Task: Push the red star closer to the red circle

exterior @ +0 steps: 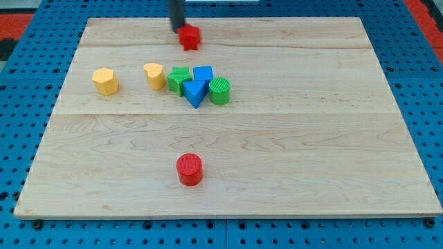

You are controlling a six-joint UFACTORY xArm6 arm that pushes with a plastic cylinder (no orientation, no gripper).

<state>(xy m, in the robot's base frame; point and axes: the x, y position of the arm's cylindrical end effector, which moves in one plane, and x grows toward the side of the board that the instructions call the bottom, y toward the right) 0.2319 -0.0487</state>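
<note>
My tip (178, 28) at view's top, touching upper-left edge of red star (189, 37). No gripper on this arm (bare rod only), so nothing clenched or released. Red circle (189, 169) well apart, near view's bottom, almost straight below star on tabletop (332, 152). Between them: green star (178, 79), blue cube (203, 73), blue triangle (195, 92), green cylinder (220, 90) clustered; yellow heart (154, 75), yellow hexagon (105, 81) to left.

1. My tip (178, 28) touches red star (190, 37) at its upper-left side, near board's (311, 159) top edge.
2. Below tip, mid-board: yellow hexagon (105, 81), yellow heart (154, 75), green star (178, 79), blue cube (203, 73), blue triangle (195, 92), green cylinder (220, 90).
3. Red circle (189, 169) well below tip, near bottom.
</note>
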